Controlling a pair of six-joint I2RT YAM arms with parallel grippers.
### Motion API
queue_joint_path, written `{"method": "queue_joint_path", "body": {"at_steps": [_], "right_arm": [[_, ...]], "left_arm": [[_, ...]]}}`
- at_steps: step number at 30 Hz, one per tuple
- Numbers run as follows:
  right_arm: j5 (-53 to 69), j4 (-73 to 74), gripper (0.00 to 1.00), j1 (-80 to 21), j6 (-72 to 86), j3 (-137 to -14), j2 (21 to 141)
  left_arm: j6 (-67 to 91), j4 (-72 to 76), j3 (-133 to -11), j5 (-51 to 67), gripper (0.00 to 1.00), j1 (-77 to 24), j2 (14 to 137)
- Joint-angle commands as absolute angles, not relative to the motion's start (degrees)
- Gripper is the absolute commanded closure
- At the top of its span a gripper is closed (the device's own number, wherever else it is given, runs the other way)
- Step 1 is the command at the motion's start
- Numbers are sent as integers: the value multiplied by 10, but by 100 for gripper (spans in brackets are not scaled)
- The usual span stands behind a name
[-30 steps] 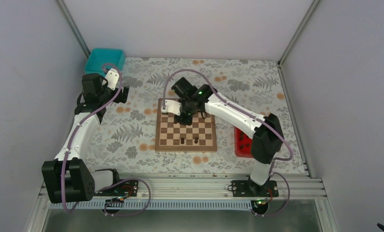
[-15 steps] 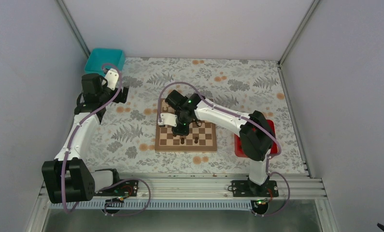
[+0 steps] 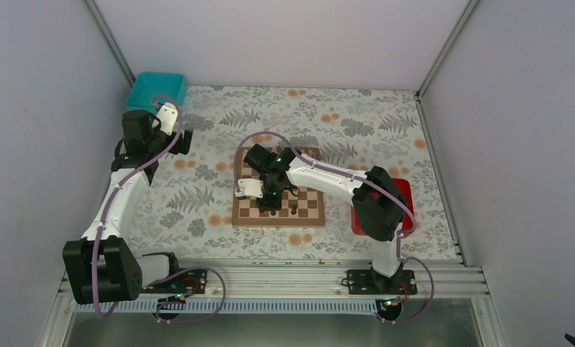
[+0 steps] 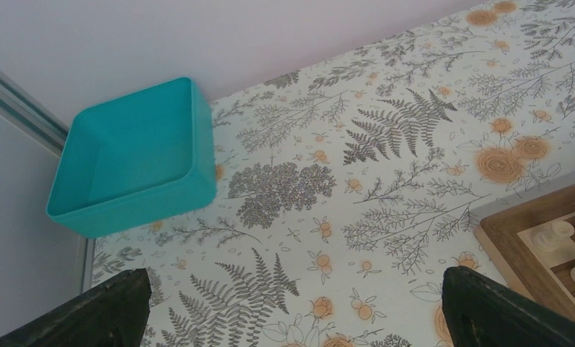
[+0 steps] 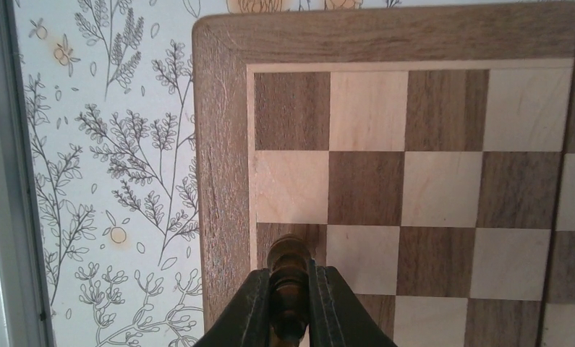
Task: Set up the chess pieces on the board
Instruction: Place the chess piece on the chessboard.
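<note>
Gripping a dark chess piece (image 5: 289,262) between nearly shut fingers (image 5: 249,312), the right hand (image 5: 290,307) hung over the near row of the board (image 5: 223,144); judged best lowered straight, centred, before opening.

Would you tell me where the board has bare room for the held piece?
Bare: the board squares round the corner ahead of the right gripper and dark piece. Crowded: the corner in the left wrist view, with pale pieces.

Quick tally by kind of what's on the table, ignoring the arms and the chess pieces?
chessboard: 1
teal bin: 1
red tray: 1
Total: 3
</note>
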State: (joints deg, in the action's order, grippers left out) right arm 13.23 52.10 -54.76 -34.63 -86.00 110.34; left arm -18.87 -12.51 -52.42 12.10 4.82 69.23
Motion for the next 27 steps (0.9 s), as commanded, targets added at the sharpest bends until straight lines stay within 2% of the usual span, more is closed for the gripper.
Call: {"method": "queue_joint_path", "body": {"at_steps": [1, 27], "right_arm": [[127, 511, 88, -554, -348, -846, 1119], [113, 517, 87, -555, -352, -842, 1113]], "left_arm": [[-191, -117, -519, 124, 0, 54, 686], [-191, -116, -519, 125, 0, 54, 691]]}}
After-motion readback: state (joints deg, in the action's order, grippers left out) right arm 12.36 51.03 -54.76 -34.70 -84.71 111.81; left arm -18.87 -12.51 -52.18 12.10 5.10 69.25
